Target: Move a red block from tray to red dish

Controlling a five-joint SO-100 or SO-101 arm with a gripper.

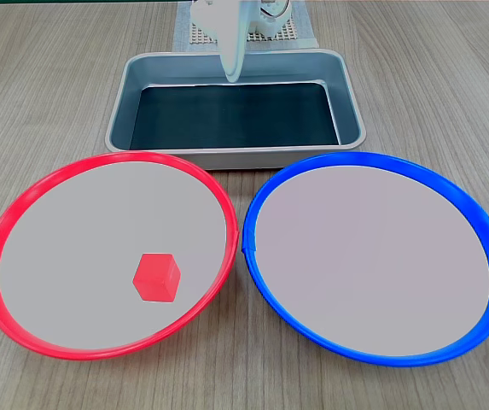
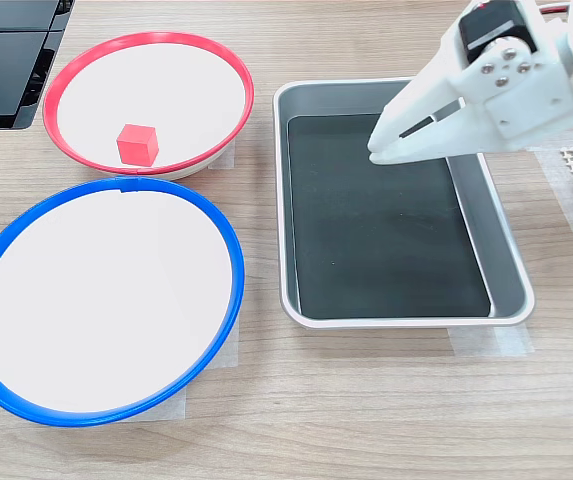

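The red block (image 1: 157, 277) is seen resting inside the red dish (image 1: 5, 231), apart from its rim. The blue-rimmed plate (image 1: 474, 222) is set just beside it. The white gripper (image 2: 376, 149) is held above the tray (image 2: 511, 268), jaws nearly closed, nothing gripped.

There are two round plates: one red-rimmed plate (image 1: 107, 254) and one blue-rimmed plate (image 1: 374, 258). One metal tray (image 1: 235, 107) sits behind them. One red block (image 1: 157, 277) is present, and one robot arm (image 2: 506, 85).
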